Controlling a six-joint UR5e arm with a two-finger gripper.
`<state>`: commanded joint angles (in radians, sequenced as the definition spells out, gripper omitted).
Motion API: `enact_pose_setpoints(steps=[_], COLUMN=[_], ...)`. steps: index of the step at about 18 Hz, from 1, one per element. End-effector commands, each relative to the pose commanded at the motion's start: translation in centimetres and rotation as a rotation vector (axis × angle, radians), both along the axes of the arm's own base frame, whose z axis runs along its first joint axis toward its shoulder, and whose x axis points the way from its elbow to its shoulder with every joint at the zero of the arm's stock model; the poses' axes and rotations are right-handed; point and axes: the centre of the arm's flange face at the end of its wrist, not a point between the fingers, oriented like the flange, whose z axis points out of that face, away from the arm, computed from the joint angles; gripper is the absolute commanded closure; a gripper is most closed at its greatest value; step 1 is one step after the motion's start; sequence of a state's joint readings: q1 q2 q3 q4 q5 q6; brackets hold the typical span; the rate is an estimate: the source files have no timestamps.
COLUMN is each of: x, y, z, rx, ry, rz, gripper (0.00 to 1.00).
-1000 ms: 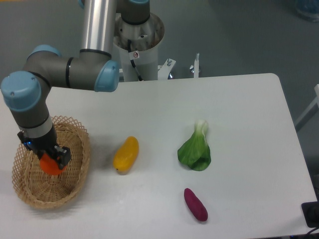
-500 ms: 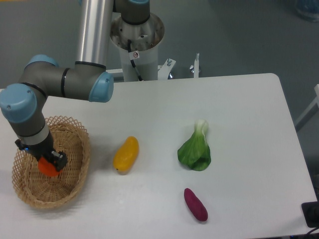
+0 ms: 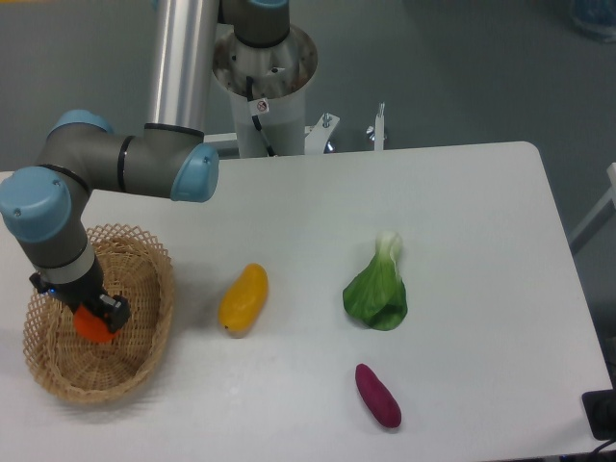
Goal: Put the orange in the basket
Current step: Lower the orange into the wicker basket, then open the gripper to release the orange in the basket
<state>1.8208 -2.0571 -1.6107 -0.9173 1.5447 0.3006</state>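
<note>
Holding the orange low inside the basket, our gripper is clamped on its upper sides. We judge the fruit light, firm and smooth, so it could slip; gripping across its widest part suits it. Around it, the wicker is rough, shallow and open-latticed at the rim.

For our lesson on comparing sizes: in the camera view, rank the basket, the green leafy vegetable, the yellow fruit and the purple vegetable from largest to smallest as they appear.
1. basket
2. green leafy vegetable
3. yellow fruit
4. purple vegetable

The yellow fruit and the purple vegetable look close in length; the yellow one appears thicker.
</note>
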Motion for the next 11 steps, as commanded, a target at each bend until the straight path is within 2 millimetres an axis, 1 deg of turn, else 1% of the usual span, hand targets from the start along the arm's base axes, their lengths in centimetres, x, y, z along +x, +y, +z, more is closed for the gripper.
enact_pose_setpoints(steps=[1, 3, 4, 5, 6, 11], x=[0.00, -0.01, 0.00, -0.01, -0.01, -0.01], y=[-0.01, 0.00, 0.00, 0.00, 0.00, -0.02], z=[0.10, 0.00, 0.00, 0.00, 0.00, 0.46], rx=[0.001, 0.000, 0.000, 0.000, 0.000, 0.007], ry=[0.000, 0.001, 0.000, 0.001, 0.001, 0.003], rz=[0.000, 0.000, 0.001, 0.000, 0.000, 0.003], gripper=[0.33, 0.31, 0.25, 0.09, 0.01, 0.00])
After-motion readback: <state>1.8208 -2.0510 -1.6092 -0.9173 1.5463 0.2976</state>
